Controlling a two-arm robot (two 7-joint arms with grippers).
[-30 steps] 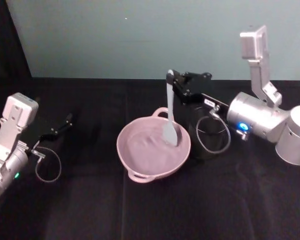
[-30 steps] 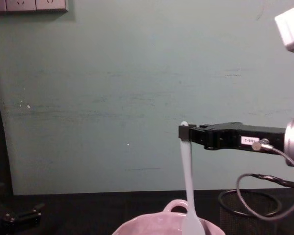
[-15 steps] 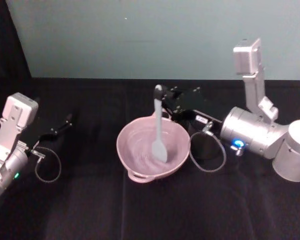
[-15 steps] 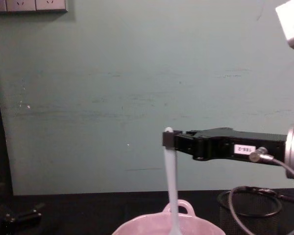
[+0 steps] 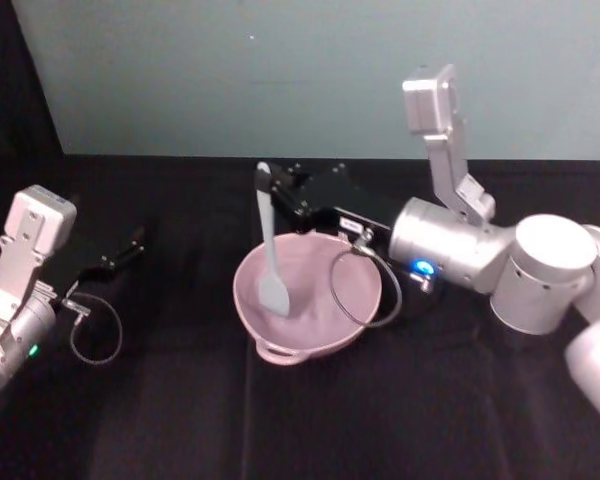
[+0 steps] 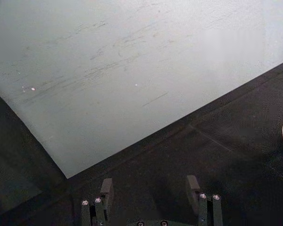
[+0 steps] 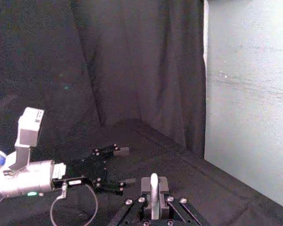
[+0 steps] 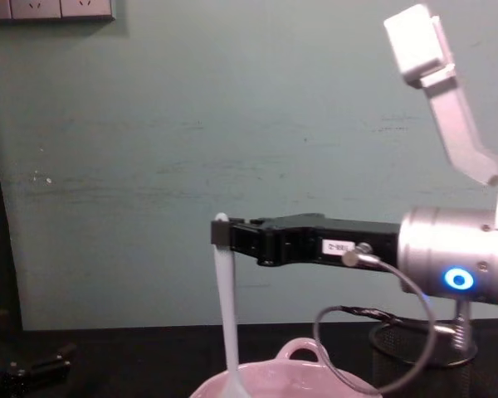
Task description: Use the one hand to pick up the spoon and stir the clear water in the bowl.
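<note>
While the right claw [image 5: 276,186] pinches the spoon [image 5: 268,240] by its handle tip, its scoop sits inside the bowl [image 5: 315,330]; the left claw [image 5: 132,243] waits, jaws apart, over the desk's [image 5: 180,420] left side.

Ahead of me stands a pale teal wall [image 5: 280,70], matte and evenly lit, filling the upper part of the head view. Faint horizontal scuff marks [image 8: 183,170] streak it across the middle of the chest view, and white socket plates [image 8: 48,8] sit in that frame's upper left corner. A black curtain [image 5: 15,80] hangs beside the wall at the upper left of the head view, and in my right wrist view it falls in long vertical folds. My table is covered by a black cloth [image 5: 310,420], which fills the lower part of the head view and meets the wall in a straight line.
</note>
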